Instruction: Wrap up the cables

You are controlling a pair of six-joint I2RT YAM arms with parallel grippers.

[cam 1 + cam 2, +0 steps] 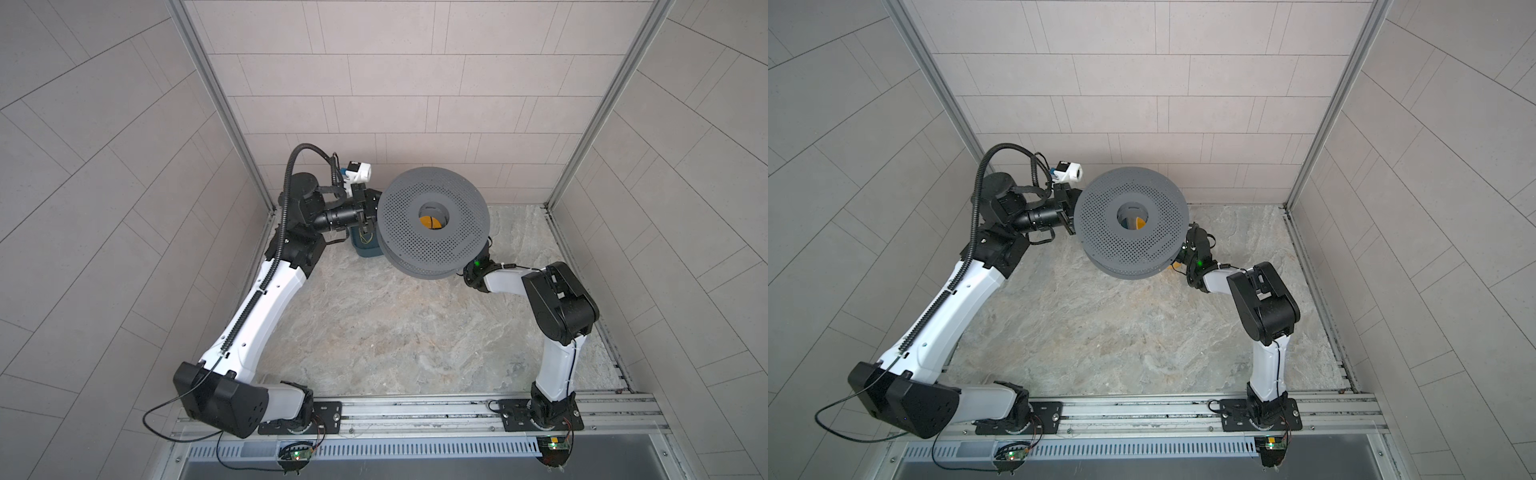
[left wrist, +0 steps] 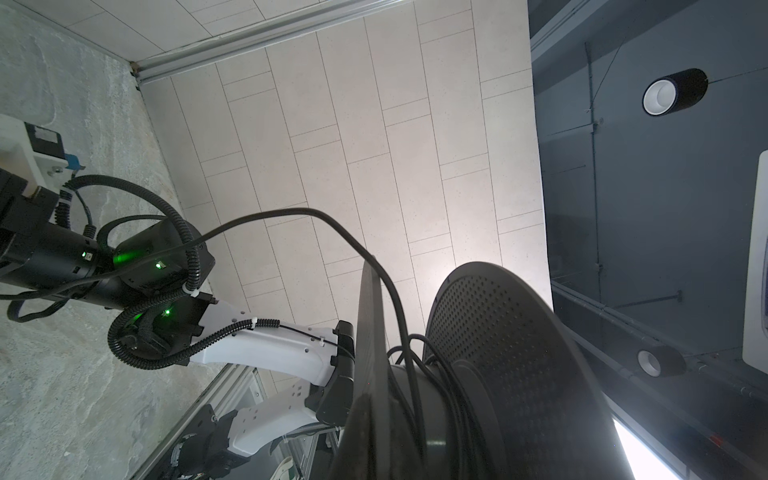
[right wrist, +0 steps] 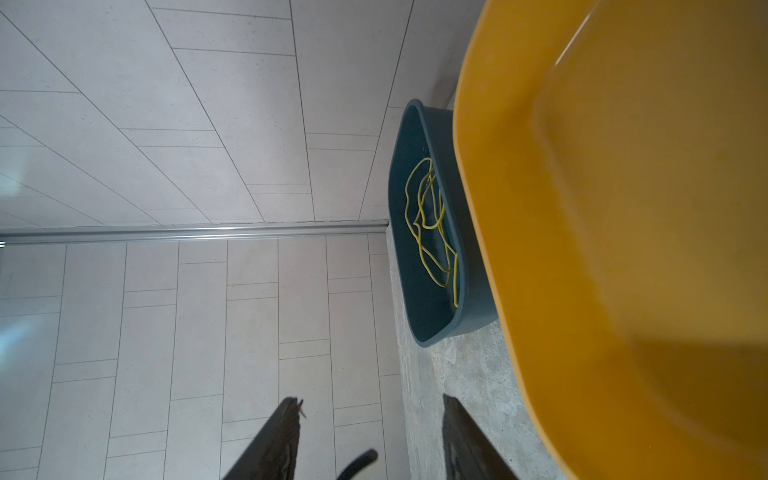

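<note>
Around the hub of the grey spool (image 2: pixel 519 353) the black cable (image 2: pixel 415 386) sits in loose turns, one length arching over a flange. The left gripper (image 1: pixel 368 217) is clenched at the spool's rim. The right gripper (image 3: pixel 370 401) stands parted, with a blurred dark strand (image 3: pixel 359 460) between its fingers.

Both top views look down at a slant from high up and see almost the same: the stone table (image 1: pixel 374 332) and the gray spool (image 1: pixel 432 253). The left wrist view sits low, very close beside the gray spool (image 2: pixel 519 353), looking up at the wall (image 2: pixel 374 145) and dark ceiling (image 2: pixel 644 208). The right wrist view looks sideways past a close yellow tub (image 3: pixel 623 249) to a blue tub (image 3: pixel 419 316). A top view shows that blue tub (image 1: pixel 368 251) too
</note>
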